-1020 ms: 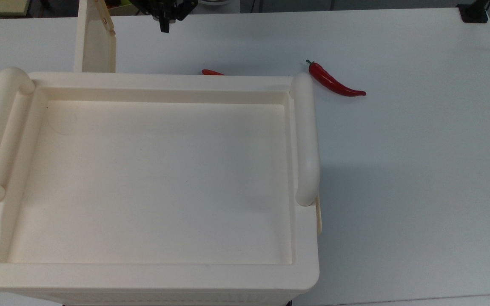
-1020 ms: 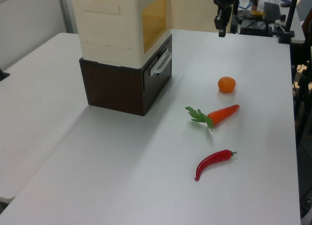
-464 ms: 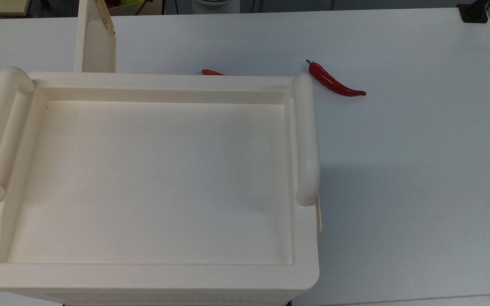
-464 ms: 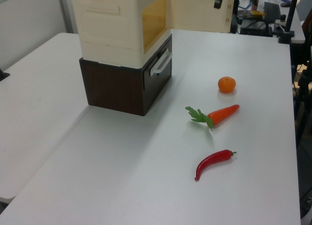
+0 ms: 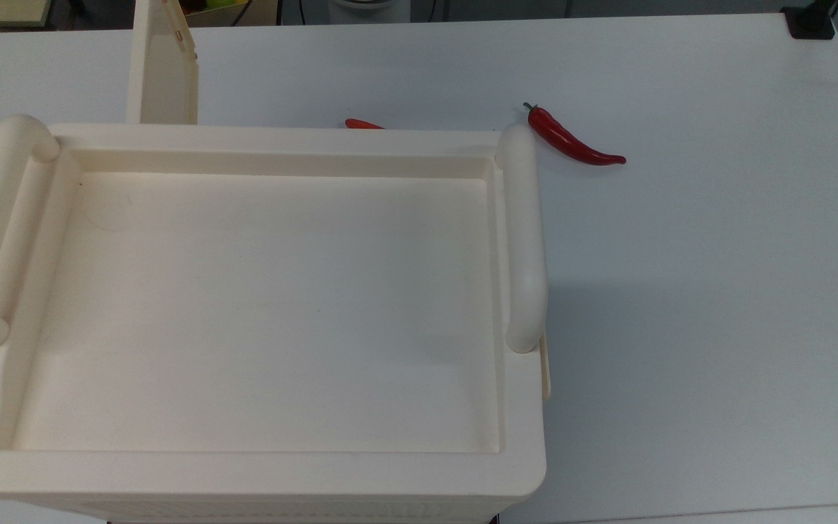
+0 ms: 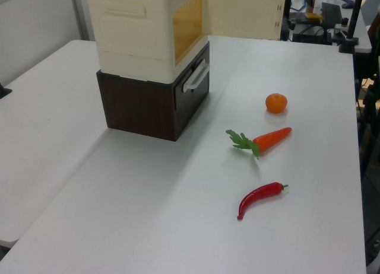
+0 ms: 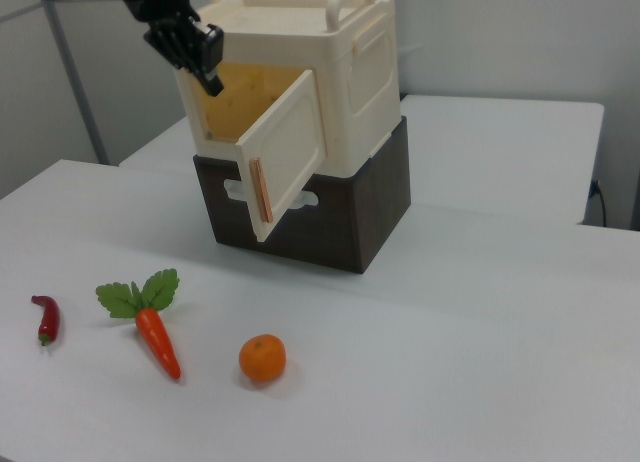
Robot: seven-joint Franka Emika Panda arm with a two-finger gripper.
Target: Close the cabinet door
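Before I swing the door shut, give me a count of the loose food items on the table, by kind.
Chili pepper: 1
Carrot: 1
Orange: 1
Total: 3, all lying on the white table in front of the cabinet, apart from each other. The cabinet door stands open.

I'm looking at a broad white desk [image 5: 717, 291], evenly lit, with soft shadows. In the right view a second white desk [image 7: 500, 147] stands behind it, against a pale grey wall [image 7: 520, 37] with a thin metal post [image 7: 75, 82] at the right view's left. In the left view, another white surface [image 6: 35, 126] adjoins on the left view's left, and dark cluttered equipment [image 6: 332, 19] sits beyond the far edge.
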